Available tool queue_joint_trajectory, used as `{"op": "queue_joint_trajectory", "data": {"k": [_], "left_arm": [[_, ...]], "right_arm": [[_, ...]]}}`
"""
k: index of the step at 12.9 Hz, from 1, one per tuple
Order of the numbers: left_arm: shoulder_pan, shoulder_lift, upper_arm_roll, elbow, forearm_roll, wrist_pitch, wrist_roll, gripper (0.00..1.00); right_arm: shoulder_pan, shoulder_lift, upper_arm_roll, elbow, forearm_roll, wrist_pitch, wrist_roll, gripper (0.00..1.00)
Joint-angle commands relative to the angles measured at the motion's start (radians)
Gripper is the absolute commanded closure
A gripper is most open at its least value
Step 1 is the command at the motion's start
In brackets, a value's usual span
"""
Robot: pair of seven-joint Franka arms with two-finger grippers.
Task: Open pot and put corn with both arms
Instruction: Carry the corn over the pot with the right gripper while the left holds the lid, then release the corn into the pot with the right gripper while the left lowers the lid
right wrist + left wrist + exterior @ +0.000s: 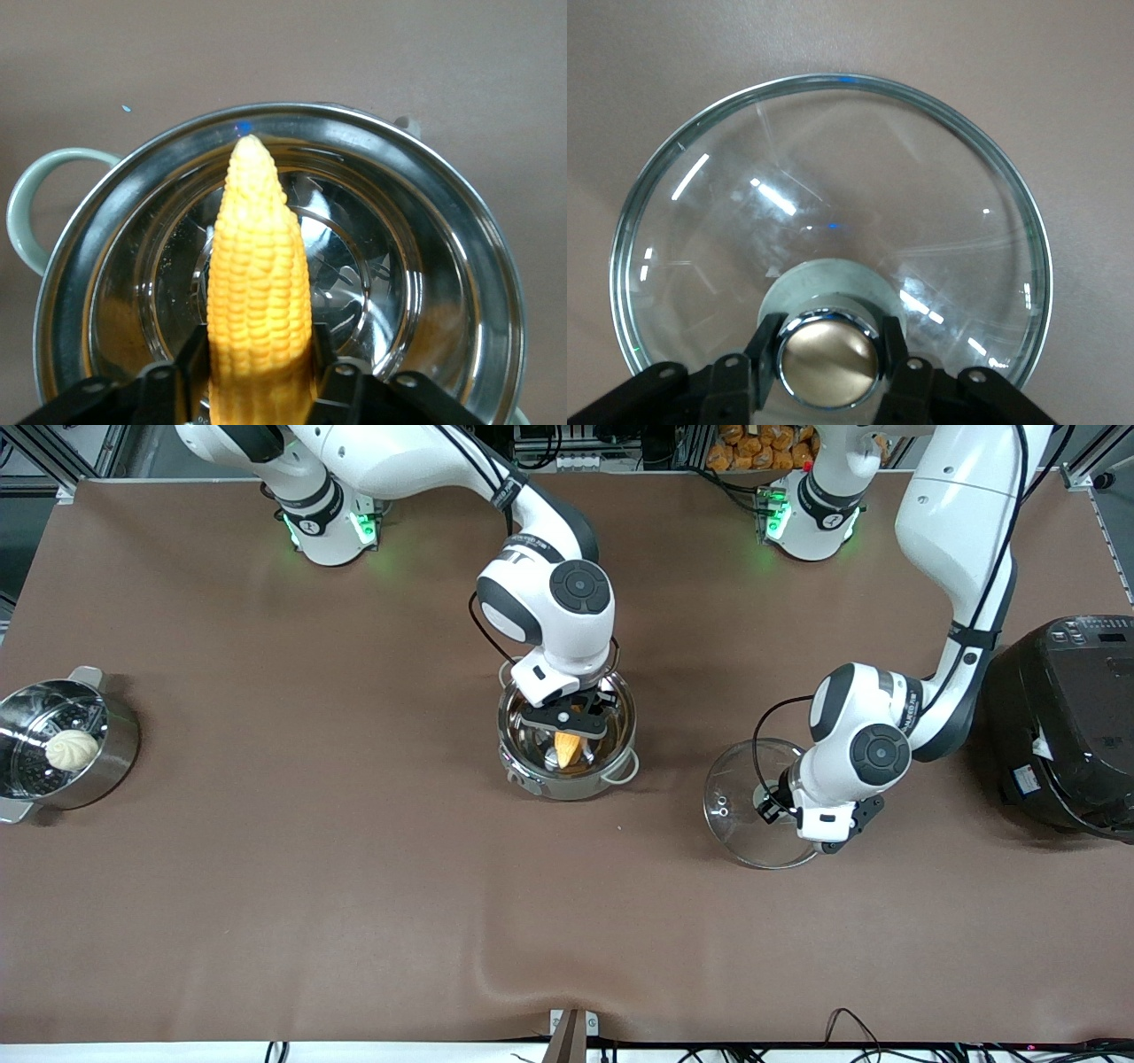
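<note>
My right gripper (pixel 568 721) hangs over the open pot (pixel 567 772), clamped on the corn (pixel 259 283), whose long axis points across the bowl. My left gripper (pixel 829 354) pinches the lid (pixel 833 204) knob, lid held just above the tabletop (pixel 266 868) toward the left arm's end.

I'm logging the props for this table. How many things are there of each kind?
Cookware: 4 - shiny steel pot, clear glass lid, steel steamer pot, black rice cooker
Food: 2 - yellow corn cob, white bun
Total: 6
</note>
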Motion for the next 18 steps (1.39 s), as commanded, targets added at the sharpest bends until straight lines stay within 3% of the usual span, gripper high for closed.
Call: {"op": "queue_joint_trajectory", "data": {"k": [1,4,5,7,8,10,13,14,16,18], "left_arm": [[0.008,-0.010,-0.010,-0.005,-0.004,0.010,0.008,1.00],[0.013,-0.009,-0.011,-0.008,-0.002,0.008,0.006,1.00],[0.013,-0.007,-0.011,-0.008,-0.002,0.008,0.008,0.85],[0.002,0.002,-0.010,-0.008,-0.002,0.008,0.009,0.14],[-0.003,0.004,-0.008,-0.008,-0.001,0.008,0.009,0.00],[-0.003,0.002,-0.008,-0.008,0.001,0.005,0.009,0.00],[0.002,-0.025,-0.008,-0.007,0.001,-0.015,0.020,0.00],[0.005,-0.050,-0.008,-0.007,0.002,-0.042,0.058,0.00],[0.013,-0.105,-0.008,-0.007,0.002,-0.114,0.172,0.00],[0.013,-0.166,-0.007,-0.008,0.004,-0.165,0.224,0.00]], "right_arm": [[-0.005,-0.023,0.005,-0.011,-0.009,0.003,0.019,0.00],[-0.020,-0.092,0.006,-0.011,0.044,-0.012,0.006,0.00],[-0.054,-0.141,0.006,-0.013,0.093,-0.050,0.001,0.00],[-0.135,-0.262,0.009,-0.011,0.146,-0.196,-0.049,0.00],[-0.181,-0.328,0.009,-0.011,0.160,-0.288,-0.150,0.00],[-0.290,-0.443,0.008,-0.011,0.166,-0.432,-0.337,0.00],[-0.459,-0.556,0.002,-0.010,0.203,-0.535,-0.546,0.00],[-0.497,-0.583,-0.041,-0.007,0.221,-0.560,-0.621,0.00],[-0.499,-0.610,-0.229,-0.008,0.299,-0.588,-0.829,0.00],[-0.516,-0.632,-0.343,-0.042,0.307,-0.569,-1.053,0.00]]}}
